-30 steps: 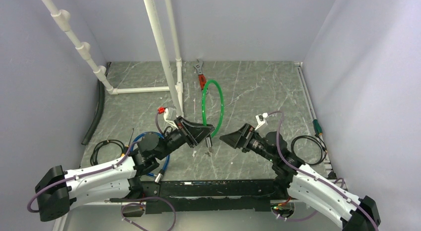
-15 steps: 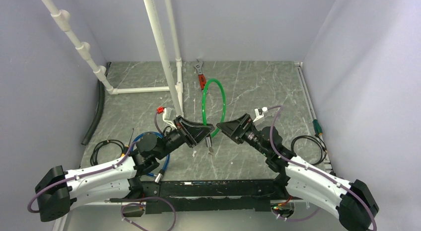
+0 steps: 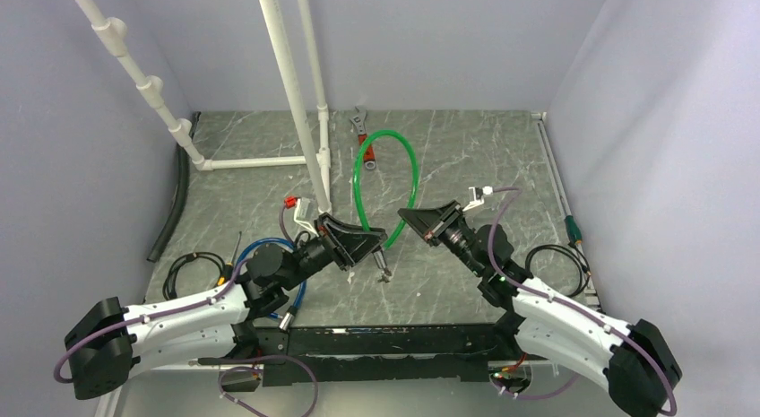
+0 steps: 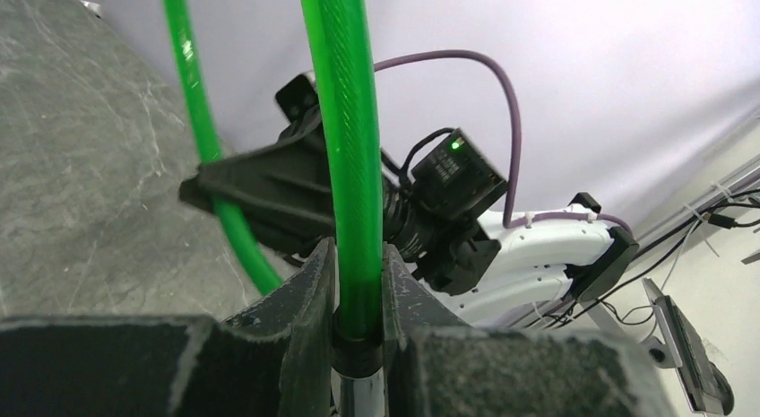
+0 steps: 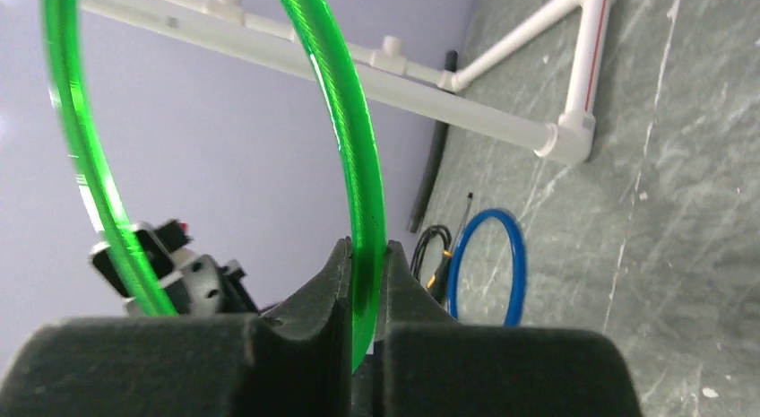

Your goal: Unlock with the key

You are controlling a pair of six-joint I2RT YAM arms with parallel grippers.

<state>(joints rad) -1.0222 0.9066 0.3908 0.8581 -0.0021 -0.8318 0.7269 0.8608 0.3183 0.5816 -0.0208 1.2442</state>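
Observation:
The green cable (image 3: 414,175) stands as an upright loop above the table's middle. My left gripper (image 3: 381,238) is shut on it at its lower end. In the left wrist view the fingers (image 4: 315,282) pinch the green cable (image 4: 345,121) just above a black collar and a silver lock cylinder (image 4: 358,395). A small metal piece (image 3: 384,273), apparently the key, hangs under that end. My right gripper (image 3: 403,218) is shut on the loop's other side, and in its wrist view the green cable (image 5: 345,121) runs between the right gripper's (image 5: 366,248) fingers.
A white pipe frame (image 3: 296,94) rises at the back left. A red-handled wrench (image 3: 360,125) lies behind the loop. A blue cable loop (image 3: 269,248) sits under my left arm. Black cords lie at the left (image 3: 193,264) and right (image 3: 565,256).
My right gripper moved up and forward to the green cable and shut on it. The loop has swung to face the camera more openly. The left gripper kept its grip.

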